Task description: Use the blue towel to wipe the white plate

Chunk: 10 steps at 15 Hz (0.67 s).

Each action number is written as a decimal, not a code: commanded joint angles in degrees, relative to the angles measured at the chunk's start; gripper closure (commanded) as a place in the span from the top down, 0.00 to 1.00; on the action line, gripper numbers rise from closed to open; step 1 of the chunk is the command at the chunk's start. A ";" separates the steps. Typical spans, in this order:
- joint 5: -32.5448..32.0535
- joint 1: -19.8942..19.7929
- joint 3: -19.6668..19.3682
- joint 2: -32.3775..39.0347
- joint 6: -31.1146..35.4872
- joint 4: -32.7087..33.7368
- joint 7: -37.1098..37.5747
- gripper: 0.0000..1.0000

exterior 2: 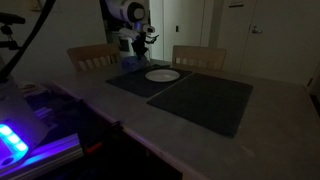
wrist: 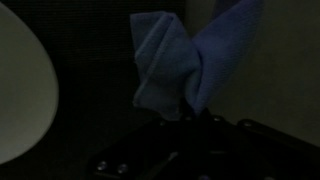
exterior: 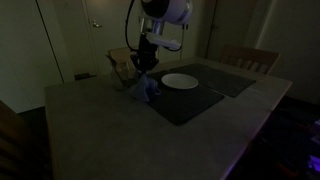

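The dark robot gripper (wrist: 190, 122) is clenched on the soft blue cloth towel (wrist: 185, 60). The towel bunches in crumpled, drooping folds just beside the round white plate (wrist: 18, 90). In an exterior view, the plate sits on a dark rectangular placemat (exterior: 192, 105).

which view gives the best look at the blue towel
The wrist view: the blue towel fills mid-frame, folds clear, pinched at the gripper. In an exterior view it is a small blue clump beside the white plate; in an exterior view it is still visible under the gripper.
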 commanded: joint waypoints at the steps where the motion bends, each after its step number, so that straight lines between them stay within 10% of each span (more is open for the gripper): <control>1: -0.89 -0.92 -0.68 -1.09 -4.28 1.58 -3.16 0.02; 10: -6.89 -1.00 -5.32 -2.20 -7.90 4.48 -3.65 0.02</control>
